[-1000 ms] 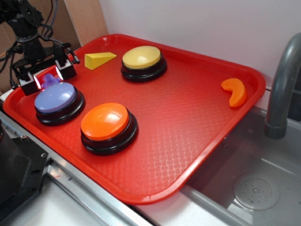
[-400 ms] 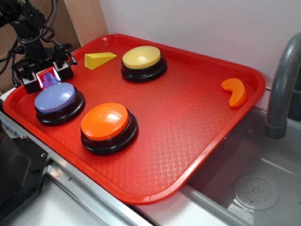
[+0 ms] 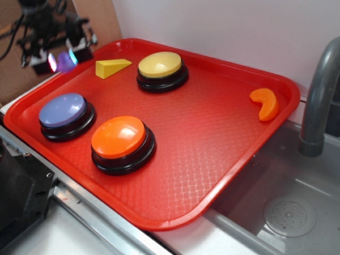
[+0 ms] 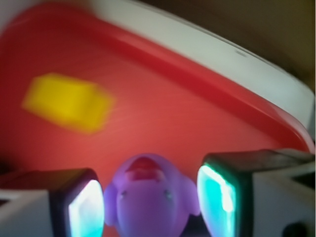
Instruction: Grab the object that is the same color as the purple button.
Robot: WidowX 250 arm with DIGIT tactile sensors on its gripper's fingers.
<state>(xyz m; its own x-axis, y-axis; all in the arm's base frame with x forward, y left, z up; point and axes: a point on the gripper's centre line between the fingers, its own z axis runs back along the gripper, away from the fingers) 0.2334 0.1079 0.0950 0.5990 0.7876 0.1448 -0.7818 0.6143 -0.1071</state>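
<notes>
Object (image 4: 148, 197) — between pincer (image 4: 150, 207) pads.

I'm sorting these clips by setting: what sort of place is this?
Probably a toy or mock kitchen sink counter used as a robot test bench. A grey faucet arches over a grey sink basin with a drain, and beside it a red tray holds coloured push-buttons and small toy pieces.
</notes>
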